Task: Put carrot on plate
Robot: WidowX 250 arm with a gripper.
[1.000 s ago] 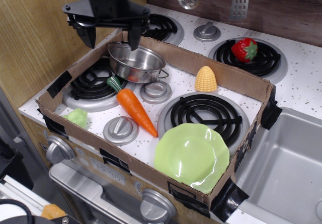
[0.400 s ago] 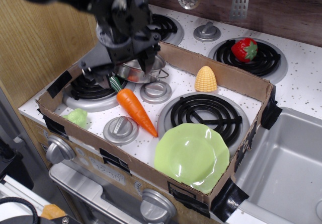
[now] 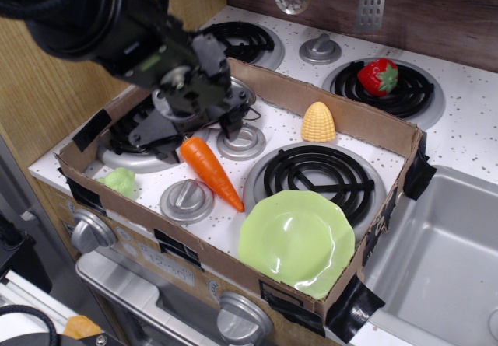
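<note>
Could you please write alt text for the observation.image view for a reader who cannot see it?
A black robot gripper hangs open over the stem end of an orange carrot lying on a toy stovetop inside a low cardboard tray. An empty green plate sits to the carrot's lower right, with a corn piece behind.

A bulky black robot arm with rounded, glossy housings and a dark ribbed cable along its upper edge. Near the wrist are a small green label and a silvery round fitting. Two short black fingers [image 3: 233, 120] project from a wide black crossbar.
</note>
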